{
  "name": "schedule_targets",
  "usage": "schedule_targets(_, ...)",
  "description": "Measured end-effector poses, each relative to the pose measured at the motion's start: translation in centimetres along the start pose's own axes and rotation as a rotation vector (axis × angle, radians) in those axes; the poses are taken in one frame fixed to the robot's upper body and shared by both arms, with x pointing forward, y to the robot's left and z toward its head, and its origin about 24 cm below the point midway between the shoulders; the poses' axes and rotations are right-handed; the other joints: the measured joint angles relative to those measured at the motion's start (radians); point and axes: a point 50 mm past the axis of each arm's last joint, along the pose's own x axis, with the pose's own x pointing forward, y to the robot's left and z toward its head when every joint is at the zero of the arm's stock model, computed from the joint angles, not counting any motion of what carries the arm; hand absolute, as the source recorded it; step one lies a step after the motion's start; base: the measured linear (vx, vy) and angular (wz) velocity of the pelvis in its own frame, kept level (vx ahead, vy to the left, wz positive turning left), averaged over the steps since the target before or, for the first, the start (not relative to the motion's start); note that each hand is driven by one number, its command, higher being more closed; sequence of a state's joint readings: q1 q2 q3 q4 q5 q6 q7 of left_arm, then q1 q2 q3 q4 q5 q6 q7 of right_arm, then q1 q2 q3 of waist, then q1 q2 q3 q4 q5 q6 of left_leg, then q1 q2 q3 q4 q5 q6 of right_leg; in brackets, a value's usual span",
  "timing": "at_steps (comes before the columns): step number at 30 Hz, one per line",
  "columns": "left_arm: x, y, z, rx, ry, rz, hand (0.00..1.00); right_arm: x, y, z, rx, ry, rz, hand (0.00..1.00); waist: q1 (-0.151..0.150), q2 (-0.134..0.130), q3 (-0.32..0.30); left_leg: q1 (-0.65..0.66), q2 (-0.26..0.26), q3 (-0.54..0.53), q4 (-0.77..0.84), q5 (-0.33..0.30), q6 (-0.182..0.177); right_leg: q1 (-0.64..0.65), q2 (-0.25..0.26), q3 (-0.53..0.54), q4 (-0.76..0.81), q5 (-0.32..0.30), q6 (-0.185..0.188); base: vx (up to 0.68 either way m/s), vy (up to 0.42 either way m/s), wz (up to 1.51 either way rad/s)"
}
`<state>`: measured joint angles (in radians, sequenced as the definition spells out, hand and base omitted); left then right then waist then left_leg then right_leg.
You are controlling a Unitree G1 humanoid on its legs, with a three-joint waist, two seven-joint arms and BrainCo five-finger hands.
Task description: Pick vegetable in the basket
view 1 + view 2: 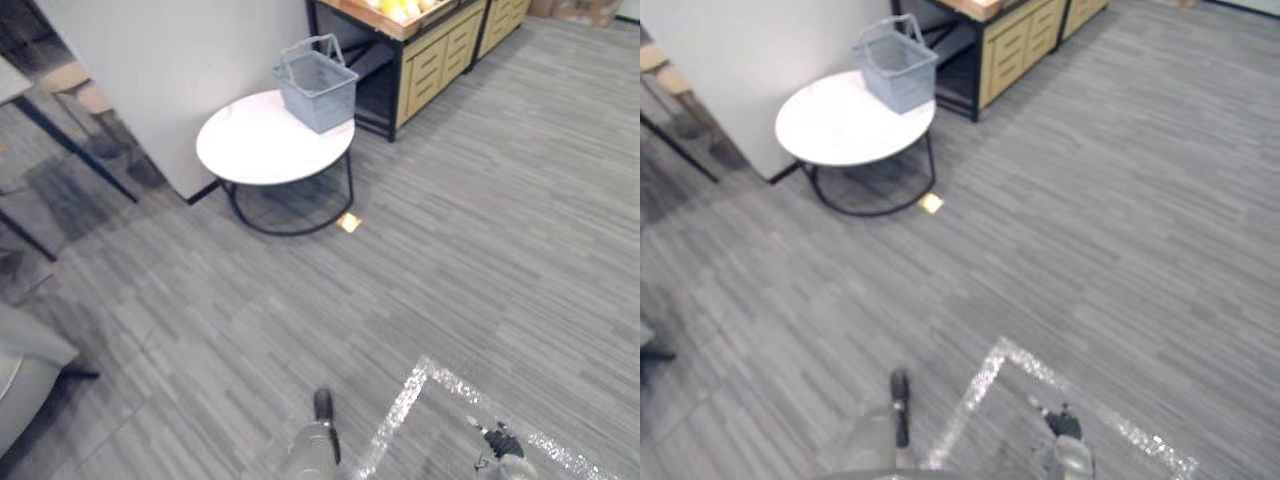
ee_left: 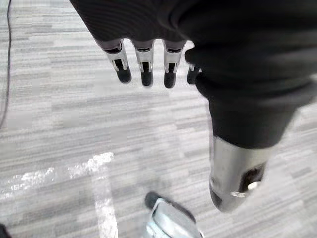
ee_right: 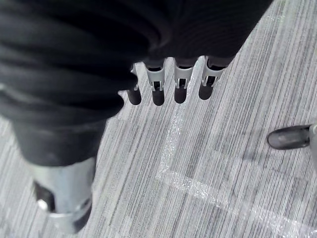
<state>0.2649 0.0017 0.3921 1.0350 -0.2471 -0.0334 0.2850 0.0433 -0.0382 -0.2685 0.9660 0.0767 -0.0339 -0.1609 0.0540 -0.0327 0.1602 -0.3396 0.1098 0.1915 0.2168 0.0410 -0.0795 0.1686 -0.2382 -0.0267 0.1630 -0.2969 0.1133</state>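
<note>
A grey wire basket (image 1: 318,85) with its handles raised stands on the right part of a round white table (image 1: 250,150) in the upper middle of the frame. What lies inside the basket cannot be made out. Just right of the table, at the top edge, a wooden shelf unit (image 1: 440,50) with drawers carries yellow produce (image 1: 395,8), cut off by the frame. A small yellow square (image 1: 348,222) lies on the grey carpet (image 1: 500,220) just beside the table's black legs. Only the right hand shows at the bottom of the frame, well apart from the table. The left hand (image 2: 144,67) hangs above the carpet with fingers straight, holding nothing. The right hand (image 3: 181,82) hangs likewise, fingers straight and empty, above a silver tape line (image 3: 208,191).
</note>
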Motion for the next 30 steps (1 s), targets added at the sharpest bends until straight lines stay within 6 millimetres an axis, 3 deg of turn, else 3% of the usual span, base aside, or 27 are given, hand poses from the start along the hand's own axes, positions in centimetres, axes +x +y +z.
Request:
schedule_targets(1,0.2,-0.1,1.0,0.031,-0.03,0.009,0.0,0.0,0.1,-0.2,0.003,0.007,0.001,0.0,-0.012,-0.01,-0.005,0.011,-0.032,0.01,0.011,-0.028,0.024,-0.05,-0.029,0.026,0.093,0.04,0.019,0.53,0.264,0.1)
schedule_targets(3,0.3,-0.4,1.6,0.035,-0.048,0.007,0.0,-0.1,-0.2,-0.9,0.018,0.04,-0.013,0.0,-0.022,-0.016,-0.005,0.074,-0.068,0.028,0.013,-0.071,0.053,-0.096,-0.056,0.074,0.269,0.118,0.008,0.51,0.257,-0.07)
schedule_targets(4,0.3,-0.3,1.7,0.038,-0.049,0.008,0.0,-0.2,-0.6,-1.3,0.026,0.052,-0.024,0.0,-0.023,-0.019,-0.003,0.137,-0.083,0.049,0.009,-0.111,0.067,-0.165,-0.073,0.095,0.445,0.231,0.013,0.48,0.239,-0.21)
schedule_targets(5,0.3,-0.5,1.7,0.057,-0.049,0.0,0.0,-0.3,-0.9,-1.9,0.024,0.064,-0.033,0.0,-0.031,-0.015,-0.004,0.202,-0.093,0.059,-0.007,-0.152,0.083,-0.223,-0.085,0.096,0.592,0.41,0.011,0.47,0.232,-0.21)
schedule_targets(6,0.3,-0.6,2.0,0.073,-0.06,-0.004,0.0,-0.4,-0.9,-2.2,0.025,0.072,-0.035,0.0,-0.035,-0.01,-0.001,0.234,-0.096,0.06,-0.015,-0.169,0.088,-0.253,-0.09,0.095,0.675,0.458,0.028,0.45,0.196,-0.06)
schedule_targets(7,0.3,-0.7,2.4,0.09,-0.076,-0.012,0.0,-0.5,-0.9,-2.3,0.047,0.074,-0.041,0.0,-0.041,-0.009,0.006,0.279,-0.101,0.056,-0.024,-0.186,0.095,-0.312,-0.086,0.087,0.813,0.434,0.024,0.35,0.119,-0.01)
schedule_targets(9,0.3,-1.7,3.8,0.12,-0.12,-0.036,0.0,-0.4,-1.4,-2.1,0.057,0.07,-0.059,0.0,-0.071,-0.009,0.014,0.39,-0.102,0.038,-0.08,-0.21,0.105,-0.43,-0.039,0.017,1.019,0.296,-0.008,0.46,0.097,0.1)
schedule_targets(10,0.3,-1.7,4.2,0.135,-0.138,-0.036,0.0,-0.5,-1.6,-2.4,0.063,0.076,-0.069,0.0,-0.081,-0.008,0.016,0.436,-0.101,0.037,-0.108,-0.211,0.104,-0.475,-0.023,-0.025,1.045,0.251,-0.017,0.57,0.061,0.21)
schedule_targets(12,-0.1,-3.7,6.0,0.117,-0.189,-0.083,0.0,-1.0,-2.3,-3.7,0.093,0.113,-0.099,0.0,-0.088,-0.002,0.035,0.533,-0.103,0.033,-0.154,-0.216,0.109,-0.577,-0.006,-0.125,0.971,0.184,-0.048,0.51,-0.006,0.3)
schedule_targets(15,-1.1,-6.6,7.6,0.102,-0.256,-0.158,0.0,-1.4,-2.7,-4.9,0.127,0.152,-0.122,0.0,-0.107,0.017,0.055,0.601,-0.082,0.017,-0.167,-0.263,0.09,-0.604,-0.007,-0.216,0.716,0.179,-0.057,0.45,-0.097,0.49)
schedule_targets(17,-2.1,-8.8,8.4,0.091,-0.295,-0.217,0.0,-1.8,-3.0,-5.6,0.139,0.172,-0.137,0.0,-0.125,0.022,0.059,0.684,-0.044,0.016,-0.182,-0.333,0.027,-0.598,-0.004,-0.216,0.349,0.198,-0.042,0.78,-0.375,0.44)
schedule_targets(18,-2.2,-9.0,8.5,0.092,-0.298,-0.22,0.0,-1.9,-3.2,-5.8,0.16,0.175,-0.15,0.0,-0.129,0.017,0.059,0.732,-0.012,0.019,-0.179,-0.377,-0.004,-0.576,0.011,-0.2,0.262,0.326,-0.053,0.83,-0.453,0.16)
schedule_targets(19,-2.3,-9.5,8.2,0.089,-0.287,-0.229,0.0,-1.8,-3.3,-5.5,0.167,0.166,-0.156,0.0,-0.125,0.04,0.067,0.744,0.006,0.029,-0.173,-0.379,-0.006,-0.579,0.037,-0.21,0.289,0.303,-0.087,0.7,-0.387,-0.15)
schedule_targets(20,-2.5,-10.0,8.0,0.092,-0.283,-0.245,0.0,-1.6,-3.5,-5.0,0.19,0.154,-0.169,0.0,-0.122,0.06,0.063,0.741,0.029,0.051,-0.144,-0.349,-0.006,-0.59,0.058,-0.213,0.347,0.239,-0.09,0.52,-0.306,-0.24)
schedule_targets(21,-2.6,-10.1,8.2,0.09,-0.29,-0.248,0.0,-1.6,-3.4,-5.0,0.207,0.154,-0.175,0.0,-0.129,0.053,0.066,0.754,0.039,0.057,-0.123,-0.299,-0.014,-0.59,0.059,-0.214,0.411,0.181,-0.106,0.49,-0.313,-0.16)
schedule_targets(24,-2.5,-10.0,8.3,0.078,-0.287,-0.242,0.0,-1.6,-3.7,-4.8,0.205,0.149,-0.184,0.0,-0.132,0.067,0.059,0.735,0.082,0.047,0.011,-0.207,-0.036,-0.547,0.086,-0.227,0.453,0.094,-0.129,0.47,-0.297,-0.14)
schedule_targets(26,-2.3,-9.5,8.1,0.046,-0.27,-0.221,0.0,-1.5,-3.8,-4.6,0.211,0.145,-0.192,0.0,-0.132,0.079,0.059,0.631,0.128,0.001,0.251,-0.1,-0.069,-0.488,0.122,-0.235,0.415,0.061,-0.132,0.46,-0.245,-0.16)
schedule_targets(27,-2.0,-8.9,7.6,0.028,-0.248,-0.201,0.0,-1.5,-3.8,-4.5,0.21,0.139,-0.192,0.0,-0.133,0.089,0.06,0.535,0.159,-0.049,0.451,0.061,-0.096,-0.431,0.143,-0.239,0.379,0.043,-0.135,0.39,-0.13,-0.11)
schedule_targets(28,-1.8,-8.5,7.3,0.025,-0.231,-0.188,0.0,-1.5,-3.7,-4.3,0.208,0.134,-0.19,0.0,-0.129,0.09,0.061,0.449,0.185,-0.07,0.629,0.126,-0.136,-0.392,0.157,-0.234,0.354,0.037,-0.146,0.46,-0.111,-0.28)
schedule_targets(29,-1.5,-7.8,6.5,0.011,-0.198,-0.167,0.0,-1.3,-3.6,-3.9,0.204,0.121,-0.188,0.0,-0.117,0.094,0.065,0.36,0.21,-0.049,0.829,0.118,-0.132,-0.333,0.174,-0.216,0.327,0.028,-0.16,0.37,-0.053,-0.36)
schedule_targets(30,-1.3,-7.2,6.3,-0.012,-0.185,-0.149,0.0,-1.2,-3.4,-3.5,0.199,0.11,-0.182,0.0,-0.107,0.088,0.072,0.321,0.219,-0.032,0.898,0.097,-0.123,-0.297,0.183,-0.208,0.305,0.022,-0.169,0.37,-0.018,-0.54)
